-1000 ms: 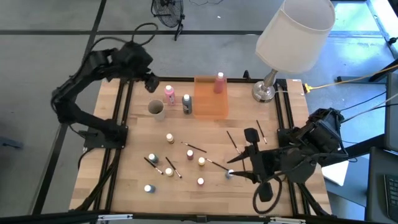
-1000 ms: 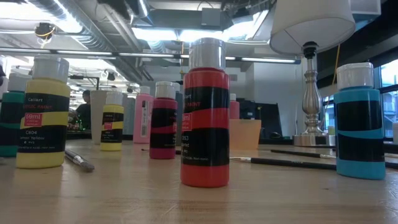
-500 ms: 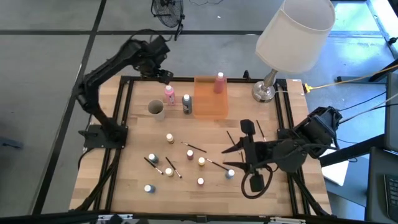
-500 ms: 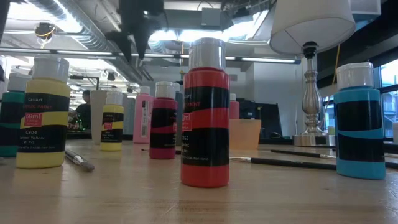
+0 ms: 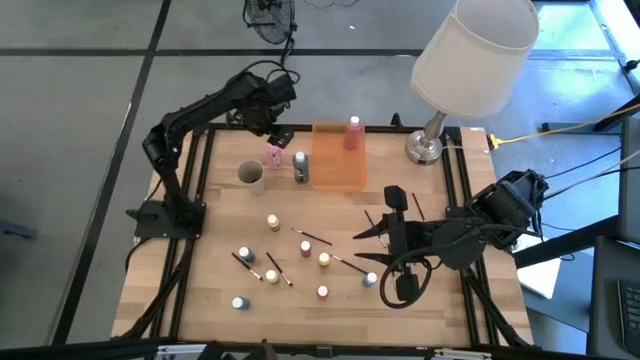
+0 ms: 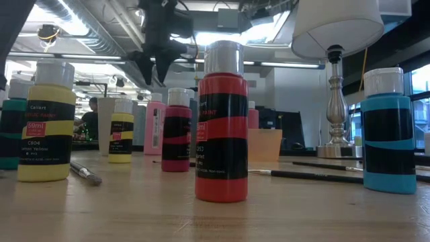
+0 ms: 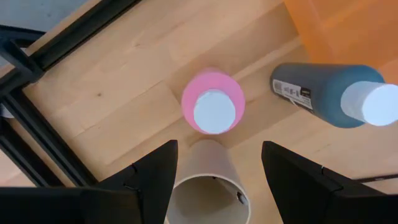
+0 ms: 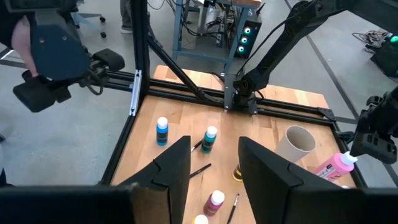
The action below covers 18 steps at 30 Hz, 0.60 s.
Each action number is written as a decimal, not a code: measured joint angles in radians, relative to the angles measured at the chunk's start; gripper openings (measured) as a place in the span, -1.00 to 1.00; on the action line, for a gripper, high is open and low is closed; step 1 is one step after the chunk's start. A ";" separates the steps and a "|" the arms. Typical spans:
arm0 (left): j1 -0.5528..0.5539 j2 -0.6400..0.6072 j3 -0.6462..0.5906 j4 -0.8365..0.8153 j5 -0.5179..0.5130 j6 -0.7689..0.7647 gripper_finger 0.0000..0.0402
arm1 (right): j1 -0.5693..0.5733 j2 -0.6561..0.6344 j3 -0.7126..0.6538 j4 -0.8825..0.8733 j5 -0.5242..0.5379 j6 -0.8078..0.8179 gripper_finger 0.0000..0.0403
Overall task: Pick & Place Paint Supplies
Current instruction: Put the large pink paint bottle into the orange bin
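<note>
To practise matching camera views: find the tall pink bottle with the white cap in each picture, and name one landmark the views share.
High view: pink bottle, under the left gripper.
Low view: behind the yellow bottle.
Left wrist view: centre, seen cap-on.
Right wrist view: lower right.
Shared landmark: beige cup beside it.

The dark six-joint left arm reached from its base at the left edge of the wooden table (image 5: 220,225) across to the table's far left corner, elbow raised and forearm stretched along the far rail. Its wrist pointed straight down, and the left two-finger gripper (image 5: 275,137) hung above that corner with its dark fingers (image 7: 155,171) spread apart and nothing between them. The dark right arm was held high and folded over the table's right side, its forearm running inward from the right rail. The right two-finger gripper (image 5: 375,238) hovered over the table's right-centre, aimed towards the left side, its fingers (image 8: 174,163) parted and empty.
</note>
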 joint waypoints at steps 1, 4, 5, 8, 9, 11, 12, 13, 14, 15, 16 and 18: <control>0.000 0.002 0.000 0.004 -0.002 0.004 0.14 | 0.000 0.000 0.000 0.000 0.000 0.000 -0.32; 0.000 0.005 0.000 0.007 -0.004 0.004 0.14 | 0.000 0.000 0.000 0.000 0.000 0.000 -0.32; 0.000 0.005 0.000 0.007 -0.004 0.005 0.14 | 0.000 0.000 0.000 0.000 0.000 0.000 -0.32; 0.000 0.005 -0.005 0.010 -0.022 0.014 0.14 | 0.000 0.000 0.000 0.000 0.000 0.000 -0.32; 0.000 0.005 -0.008 0.010 -0.032 0.015 0.14 | 0.000 0.000 0.000 0.000 0.000 0.000 -0.32; 0.003 0.005 -0.009 0.012 -0.036 0.015 0.14 | 0.000 0.000 0.000 0.000 0.000 0.000 -0.32; 0.003 0.005 -0.009 0.015 -0.036 0.015 0.14 | 0.000 0.000 0.000 -0.001 0.000 0.000 -0.32; 0.003 0.005 -0.010 0.022 -0.033 0.015 0.14 | 0.000 0.000 0.000 0.000 0.000 0.000 -0.32; 0.003 0.005 -0.010 0.032 -0.027 0.015 0.14 | 0.000 0.000 0.000 0.000 0.000 0.000 -0.32; 0.003 0.005 -0.010 0.036 -0.020 0.015 0.14 | 0.000 0.000 0.000 -0.001 0.000 0.000 -0.32; 0.003 0.005 -0.010 0.033 -0.010 0.015 0.14 | 0.000 0.000 0.000 0.000 0.000 0.000 -0.32; 0.003 0.008 -0.009 0.034 0.002 0.019 0.14 | 0.000 0.000 0.000 -0.001 -0.001 0.000 -0.32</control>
